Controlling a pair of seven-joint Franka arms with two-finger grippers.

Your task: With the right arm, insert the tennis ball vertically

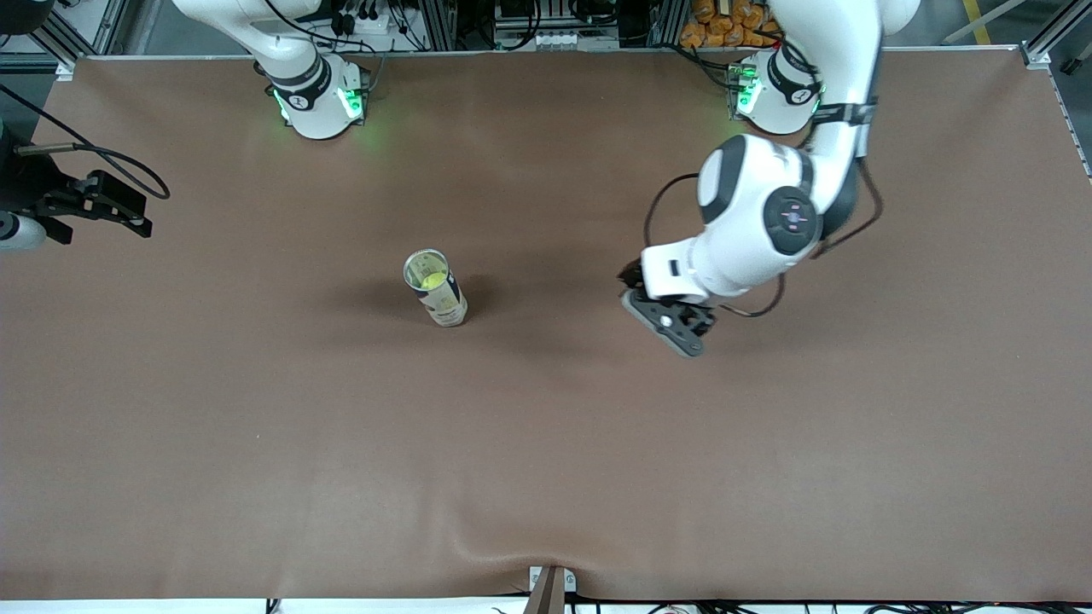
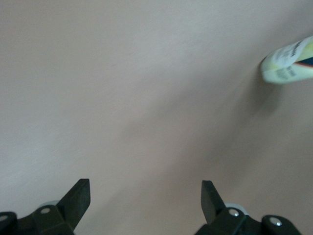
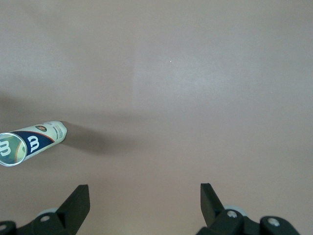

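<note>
On the brown bench (image 1: 546,477), about mid-width and well apart from both arm bases, a tennis ball can (image 1: 435,287) stands upright, mouth open to the top. A yellow-green tennis ball (image 1: 432,279) shows inside the can through the mouth, so the ball looks already seated; no loose ball visible anywhere on the bench.

Right tool (image 3: 145,208): fingers spread wide, nothing between them, over bare bench with the can off to one side in the right wrist view. In the front view only the right arm's base shows at the top and a black piece at the frame edge toward the right arm's end; that piece is the tool.

Left tool (image 1: 670,324): hangs over open bench toward the left arm's end, well apart from the can. Fingers wide open, empty in the left wrist view, can's base just in frame there. Left arm is moving.

Handling judgement: the ball is light, felt-covered, grippy, slightly squashy, not fragile. Pinch it across its middle, moderate squeeze; it won't slip much. The can is thin plastic, light, tall and narrow, so tippy; a side knock from a finger would likely topple it. The ball fits the tube closely, so any drop needs to be centred over the mouth and straight down.

Task looks at or near done, judging from the ball in the can.
</note>
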